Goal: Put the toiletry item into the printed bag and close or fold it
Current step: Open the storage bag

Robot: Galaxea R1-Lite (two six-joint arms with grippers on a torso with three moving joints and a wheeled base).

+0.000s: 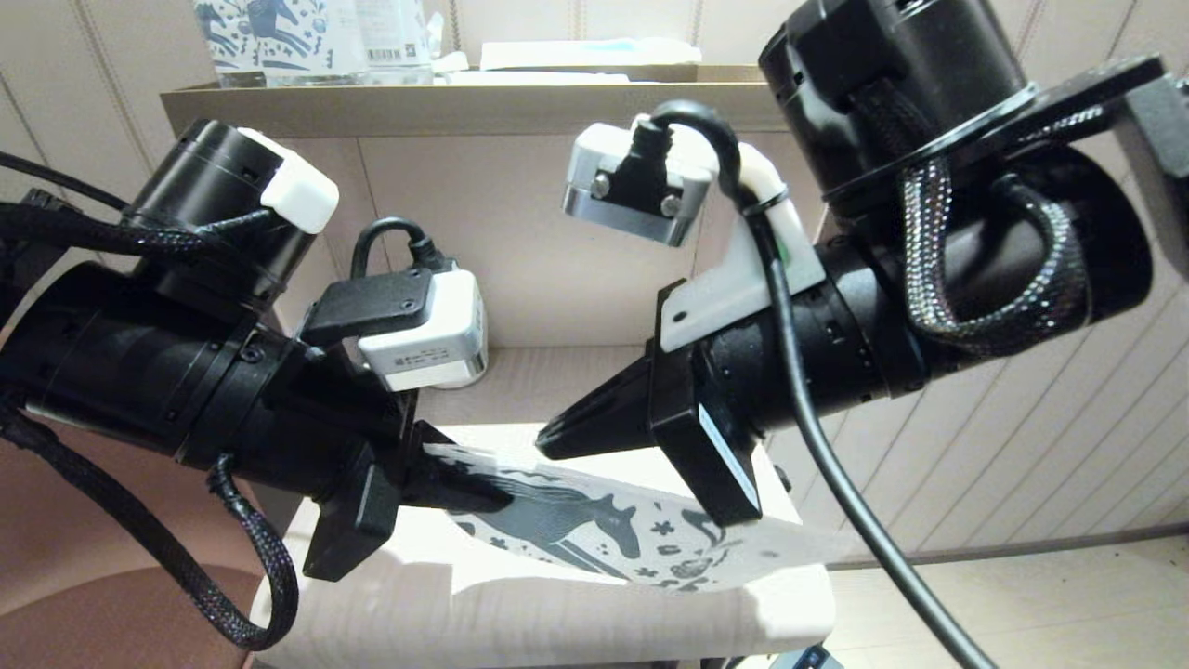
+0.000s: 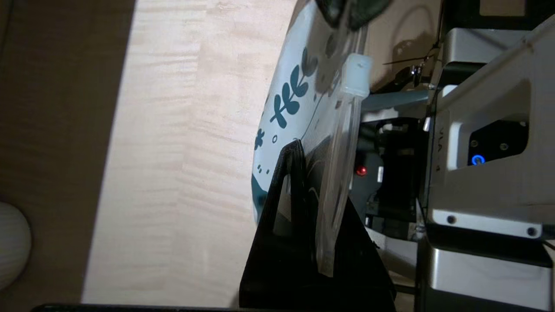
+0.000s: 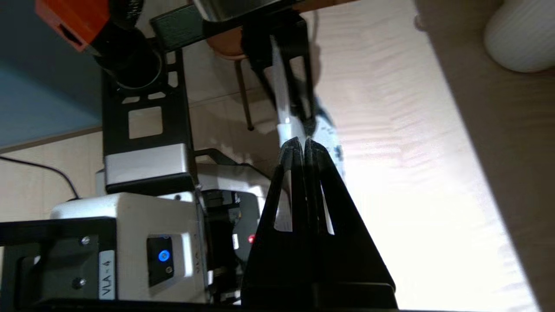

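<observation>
Our left gripper (image 1: pixel 464 488) pinches the printed bag (image 1: pixel 613 539) by its zip edge, lifted above the pale tabletop (image 1: pixel 520 613). Our right gripper (image 1: pixel 548 446), fingers pressed together, sits at the slider tab (image 2: pixel 356 76); both arms reach inward.

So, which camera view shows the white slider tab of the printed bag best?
The left wrist view: the slider tab stands clear on the zip edge of the printed bag. The right wrist view shows only a small white piece before the shut right gripper. The head view hides it.
</observation>
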